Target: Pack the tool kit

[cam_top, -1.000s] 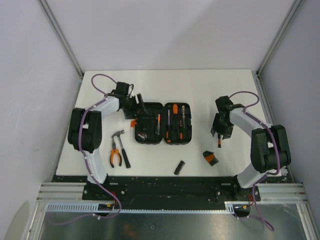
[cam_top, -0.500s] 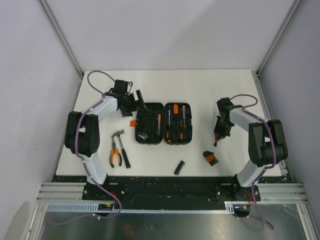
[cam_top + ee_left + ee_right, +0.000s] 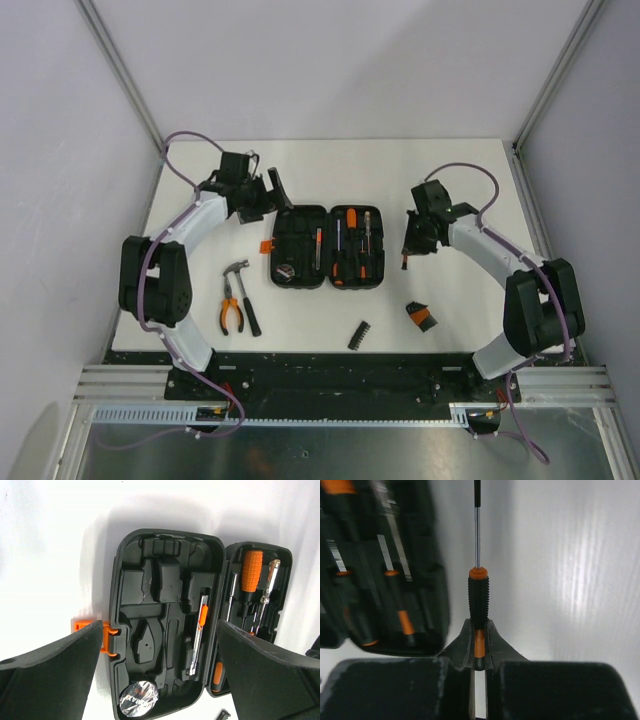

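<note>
Right claw (image 3: 479, 647) pinching a slim black-handled screwdriver with orange bands (image 3: 478, 597); left claw (image 3: 160, 625) spread wide over the open black hinged plastic tool case (image 3: 165, 580).
Right claw's jaws are pressed together on the screwdriver's handle end, steel shaft pointing straight ahead of the claw, over the white desk (image 3: 400, 170); the case sits just left of that claw, its nearer half slotted with orange-and-black drivers. Below the left claw is the other half, orange latch (image 3: 92, 635) to the claw's left, moulded slots mostly bare, a slim silver tool with orange slider (image 3: 200, 630) in one, a round shiny item (image 3: 138, 700) at the near edge. Loose on the desk behind the left claw: hammer (image 3: 247, 303), orange-handled pliers (image 3: 229, 298). Behind the right claw: black bit strip (image 3: 359, 335), small black-and-orange piece (image 3: 421, 317).
</note>
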Tool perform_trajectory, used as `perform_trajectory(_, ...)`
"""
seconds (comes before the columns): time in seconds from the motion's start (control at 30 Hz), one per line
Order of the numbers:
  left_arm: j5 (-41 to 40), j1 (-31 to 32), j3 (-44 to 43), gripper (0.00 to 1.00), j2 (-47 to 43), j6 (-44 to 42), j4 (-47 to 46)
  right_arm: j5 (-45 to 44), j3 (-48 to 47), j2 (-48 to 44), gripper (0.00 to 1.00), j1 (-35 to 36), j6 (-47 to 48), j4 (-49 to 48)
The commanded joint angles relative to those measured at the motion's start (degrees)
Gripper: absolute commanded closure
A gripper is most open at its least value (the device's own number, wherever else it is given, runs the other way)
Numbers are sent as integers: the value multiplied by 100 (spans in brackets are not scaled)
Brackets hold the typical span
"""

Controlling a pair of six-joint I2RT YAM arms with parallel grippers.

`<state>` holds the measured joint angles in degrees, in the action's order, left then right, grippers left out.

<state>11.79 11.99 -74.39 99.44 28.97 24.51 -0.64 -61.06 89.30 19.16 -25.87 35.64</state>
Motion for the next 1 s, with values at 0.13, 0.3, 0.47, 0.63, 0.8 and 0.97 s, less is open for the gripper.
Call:
perform_trajectory(0.13, 235, 19, -88, 0, -483, -162, -141, 355, -668, 154, 100, 670, -91, -221)
perform_trajectory(0.3, 307, 14, -17, 1, -525, -179, -146, 296, -823, 496, 100, 988, -149, -275)
perform_trajectory(0.47, 344, 14, 32, 1, -554, -214, -141, 176, -960, 835, 100, 1127, -99, -226)
perform_trajectory(0.63, 355, 16, 39, 1, -538, -248, -147, 74, -1027, 1129, 100, 1193, -87, -59)
perform_trajectory(0.8, 386, 14, 39, 1, -504, -260, -142, -164, -1047, 1311, 100, 1294, -118, 152)
perform_trajectory(0.97, 402, 16, 36, 1, -481, -272, -147, -288, -1057, 1463, 100, 1339, -243, 277)
